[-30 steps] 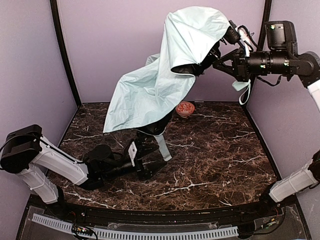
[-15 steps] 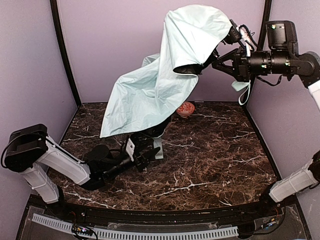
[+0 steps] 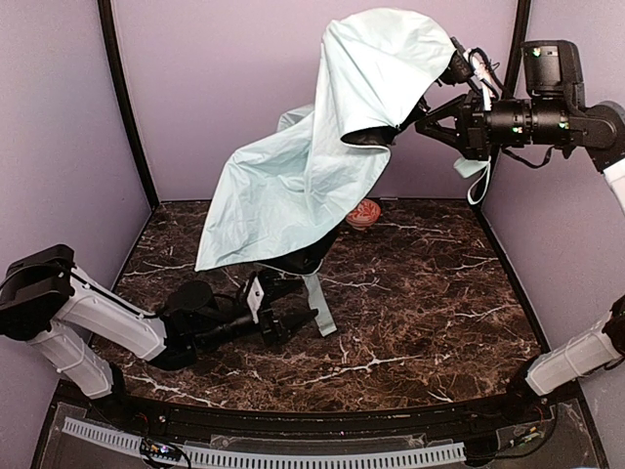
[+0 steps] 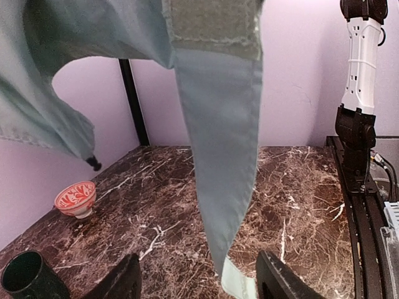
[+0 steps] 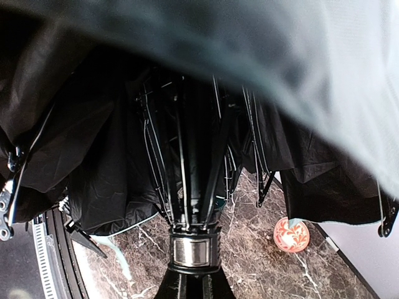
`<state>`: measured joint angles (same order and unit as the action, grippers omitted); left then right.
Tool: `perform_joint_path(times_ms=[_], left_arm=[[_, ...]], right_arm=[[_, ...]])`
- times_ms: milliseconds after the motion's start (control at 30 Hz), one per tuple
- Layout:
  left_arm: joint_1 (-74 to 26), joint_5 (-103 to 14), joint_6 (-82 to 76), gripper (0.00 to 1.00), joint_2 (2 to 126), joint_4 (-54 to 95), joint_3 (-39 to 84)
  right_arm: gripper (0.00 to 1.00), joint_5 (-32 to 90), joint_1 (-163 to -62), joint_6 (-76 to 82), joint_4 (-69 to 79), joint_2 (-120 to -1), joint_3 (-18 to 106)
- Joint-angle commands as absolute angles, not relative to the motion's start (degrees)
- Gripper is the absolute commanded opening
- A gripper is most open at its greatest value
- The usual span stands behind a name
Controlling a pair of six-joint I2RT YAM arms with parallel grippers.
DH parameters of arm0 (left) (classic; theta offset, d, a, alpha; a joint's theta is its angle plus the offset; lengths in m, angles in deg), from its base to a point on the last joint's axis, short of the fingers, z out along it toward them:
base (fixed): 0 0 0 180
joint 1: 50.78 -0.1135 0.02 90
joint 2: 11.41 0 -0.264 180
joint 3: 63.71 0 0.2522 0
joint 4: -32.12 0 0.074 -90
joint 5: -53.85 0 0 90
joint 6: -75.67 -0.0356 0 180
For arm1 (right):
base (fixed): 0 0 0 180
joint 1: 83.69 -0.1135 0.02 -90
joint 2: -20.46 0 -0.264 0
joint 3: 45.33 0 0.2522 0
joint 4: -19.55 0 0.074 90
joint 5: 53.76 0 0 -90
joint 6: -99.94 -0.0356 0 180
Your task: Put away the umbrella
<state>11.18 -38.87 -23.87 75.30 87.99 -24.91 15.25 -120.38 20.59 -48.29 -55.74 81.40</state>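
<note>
while the right pincer [image 3: 432, 119] clenches it high in the upper right of the frame, the umbrella [image 3: 312, 166] hangs slack above the table [image 3: 439, 293].
its pale mint canopy droops from the upper right toward the middle of the top view, and its black lining and ribs fill the right wrist view (that pincer's own fingers show at the bottom centre there; the top view shows them closing under the canopy). the left pincer [image 3: 291, 315] lies low at the lower centre-left, released, with its two fingers [image 4: 124, 280] spread wide at the bottom of the left wrist view. the umbrella's strap [image 4: 218, 156] dangles between them, touching neither as far as i can tell. a red patterned bowl [image 3: 361, 213] sits at the table's far edge, and a dark mug [image 4: 28, 277] stands at the lower left of the left wrist view.
</note>
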Motion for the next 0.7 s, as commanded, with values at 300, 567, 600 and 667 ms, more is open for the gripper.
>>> perform_joint_path(times_ms=[300,567,600,667], left_arm=[[9.64,-34.07,-27.6,0.02,80.57,90.21,-20.11],[3.17,-38.17,-31.2,0.0,69.13,81.8,-28.79],[3.1,-39.8,-32.73,0.0,67.11,77.68,-29.0],[3.1,-43.41,-33.8,0.0,62.21,67.82,-28.47]], right_arm=[[0.0,10.94,-120.08,23.02,-46.15,-53.67,81.77],[0.0,6.75,-120.02,28.44,-51.04,-47.65,77.07],[0.0,6.35,-119.99,29.16,-51.18,-46.97,75.66],[0.0,5.19,-120.03,30.41,-51.92,-46.22,74.01]])
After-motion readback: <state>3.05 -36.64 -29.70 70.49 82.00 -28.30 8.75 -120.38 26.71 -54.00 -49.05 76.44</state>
